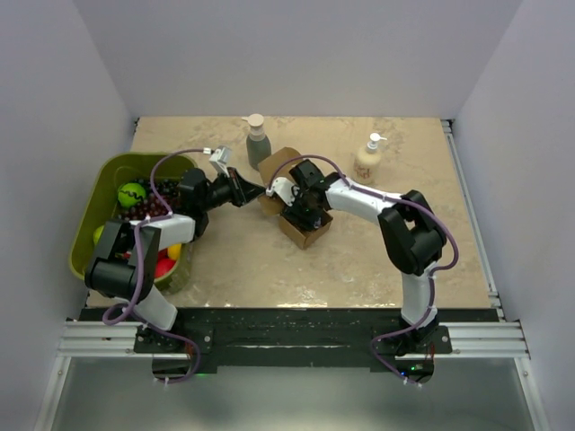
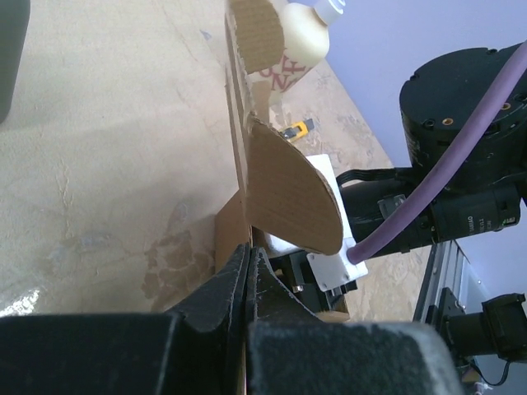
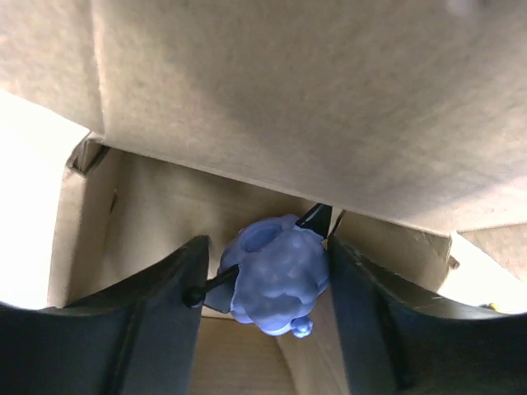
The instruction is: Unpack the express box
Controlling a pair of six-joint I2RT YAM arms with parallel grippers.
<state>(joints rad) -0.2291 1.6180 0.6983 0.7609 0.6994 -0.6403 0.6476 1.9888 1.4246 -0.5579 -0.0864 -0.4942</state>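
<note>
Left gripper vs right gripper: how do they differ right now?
Left gripper is shut, pinching a wall of the express box from outside. Right gripper reaches inside it, jaws apart on either side of a lumpy blue toy. Both are at the same box.

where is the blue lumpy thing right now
Right wrist view, centre: the blue lumpy thing sits inside the express box, between the spread fingers of the right end effector.

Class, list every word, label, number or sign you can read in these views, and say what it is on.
Nothing reads whole.
Red lettering on the cream pump bottle: partly hidden behind the express box flap, unreadable.
Small white print on the right arm: too small to read.
</note>
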